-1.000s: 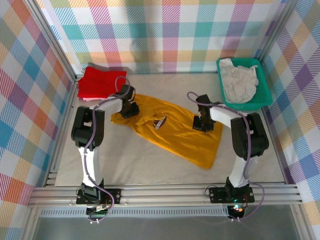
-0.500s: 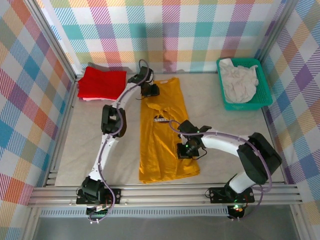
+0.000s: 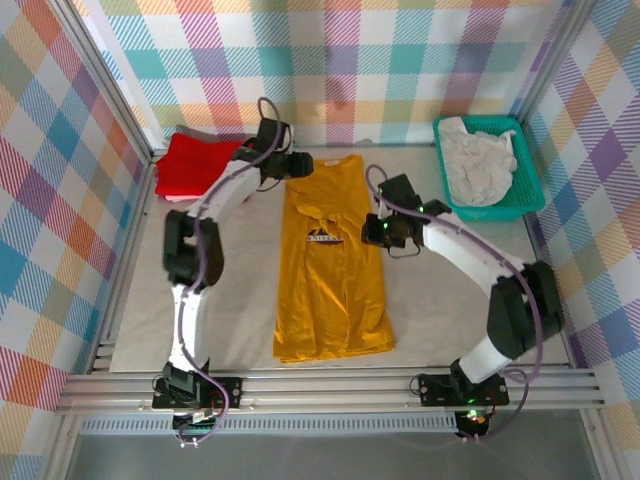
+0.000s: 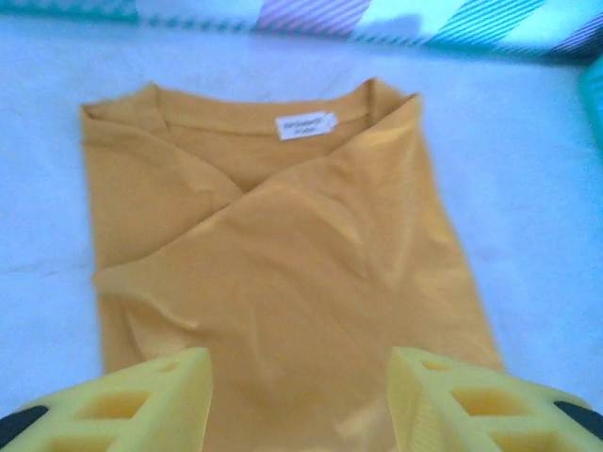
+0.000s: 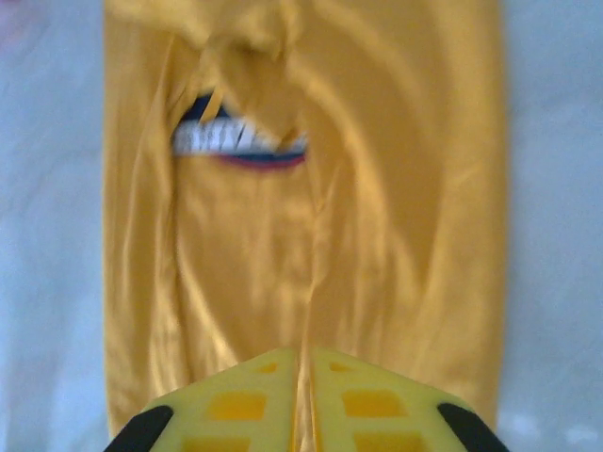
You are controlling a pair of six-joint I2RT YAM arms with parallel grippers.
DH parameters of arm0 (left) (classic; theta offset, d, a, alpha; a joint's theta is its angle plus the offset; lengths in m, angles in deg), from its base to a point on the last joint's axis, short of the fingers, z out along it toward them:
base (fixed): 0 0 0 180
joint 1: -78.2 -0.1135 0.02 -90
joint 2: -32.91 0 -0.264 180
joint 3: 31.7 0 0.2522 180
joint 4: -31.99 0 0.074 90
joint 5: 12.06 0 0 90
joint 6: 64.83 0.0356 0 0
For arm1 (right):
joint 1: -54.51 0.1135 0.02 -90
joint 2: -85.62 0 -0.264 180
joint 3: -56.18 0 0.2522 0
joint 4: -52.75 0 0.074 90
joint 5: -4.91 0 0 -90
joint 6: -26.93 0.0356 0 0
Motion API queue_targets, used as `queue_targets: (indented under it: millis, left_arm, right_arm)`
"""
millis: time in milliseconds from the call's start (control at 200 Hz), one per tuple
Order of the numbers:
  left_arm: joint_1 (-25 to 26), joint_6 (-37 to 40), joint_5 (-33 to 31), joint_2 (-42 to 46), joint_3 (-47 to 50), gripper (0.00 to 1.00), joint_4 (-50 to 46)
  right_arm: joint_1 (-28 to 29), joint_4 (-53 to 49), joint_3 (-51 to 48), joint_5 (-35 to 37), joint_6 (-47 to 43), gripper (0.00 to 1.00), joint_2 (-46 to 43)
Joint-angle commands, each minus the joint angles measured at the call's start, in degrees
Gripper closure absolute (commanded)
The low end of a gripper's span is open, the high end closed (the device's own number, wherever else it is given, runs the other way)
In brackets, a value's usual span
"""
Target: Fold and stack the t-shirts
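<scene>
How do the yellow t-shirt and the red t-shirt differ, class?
The yellow t-shirt lies mid-table as a long strip; the red t-shirt is a compact folded block in the far-left corner. The yellow t-shirt shows a dark logo; the red t-shirt looks plain. Both lie flat.

Bright even overhead light, soft faint shadows, both wrist views somewhat blurred, perhaps motion

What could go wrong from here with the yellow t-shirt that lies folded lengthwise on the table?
The folded-over flap of the mustard-yellow t-shirt lies loose and creased; the next fold might trap wrinkles. The left arm reaches past the red t-shirt, so pulling back could brush it. The right gripper is shut well above the cloth and may drag it if lowered.
</scene>
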Motion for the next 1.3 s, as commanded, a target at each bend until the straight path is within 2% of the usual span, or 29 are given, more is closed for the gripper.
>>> queue_targets:
  millis: [0, 70, 120, 190, 350, 480, 690, 965, 1020, 1095, 1165, 1230, 1295]
  left_arm:
    - [0.16, -3.35, -1.12, 8.86, 12.99, 0.52, 10.97]
    - [0.87, -3.59, -1.93, 11.4, 21.81, 0.54, 15.82]
    - [0.93, -4.08, -2.56, 11.14, 24.56, 0.54, 16.7]
    - [0.93, -3.84, -2.47, 8.65, 24.12, 0.6, 15.22]
    - [1.19, -5.2, -2.12, 2.04, 20.24, 0.61, 14.4]
    - [1.1, -5.59, -4.11, -5.8, 11.76, 0.62, 7.33]
    - [0.93, -7.49, -2.36, -17.38, -1.87, 0.64, 1.24]
    - [-0.62, -11.02, -1.23, -29.34, -20.59, 0.65, -5.97]
    - [-1.04, -11.17, -1.05, -30.36, -23.21, 0.62, -6.32]
    - [-1.49, -10.82, -1.54, -31.22, -27.43, 0.61, -6.43]
    - [-2.18, -9.97, -1.29, -32.08, -34.32, 0.58, -9.94]
    - [-2.5, -8.85, -1.88, -30.74, -38.95, 0.5, -13.84]
    - [-2.42, -7.87, -2.14, -25.51, -37.4, 0.46, -15.36]
  right_arm:
    - [-1.45, -1.45, 7.35, 2.25, -3.33, 0.95, 7.82]
    - [-2.06, -2.16, 13.17, 2.69, -4.26, 0.98, 14.05]
    - [-2.33, -3.84, 17.68, 2.55, -4.85, 1.0, 18.41]
    - [-2.78, -5.56, 23.42, 1.82, -4.88, 1.0, 23.7]
    - [-3.32, -5.38, 31.45, -0.22, -3.52, 1.0, 31.96]
    - [-3.58, -5.75, 36.58, -0.06, -1.84, 1.0, 37.44]
    - [-5.74, -7.77, 45.41, -0.63, 0.67, 1.0, 46.71]
    - [-8.35, -15.85, 68.98, -2.07, 2.56, 1.0, 62.1]
    - [-8.91, -17.4, 74.32, -2.52, 2.74, 1.0, 64.72]
    - [-9.3, -17.99, 79.0, -3.1, 2.56, 0.98, 66.29]
    - [-9.63, -18.85, 81.4, -5.76, 2.1, 0.92, 65.24]
    - [-9.31, -20.61, 81.18, -7.05, 1.47, 0.92, 61.24]
    - [-9.05, -21.36, 77.59, -9.37, 0.58, 0.87, 54.9]
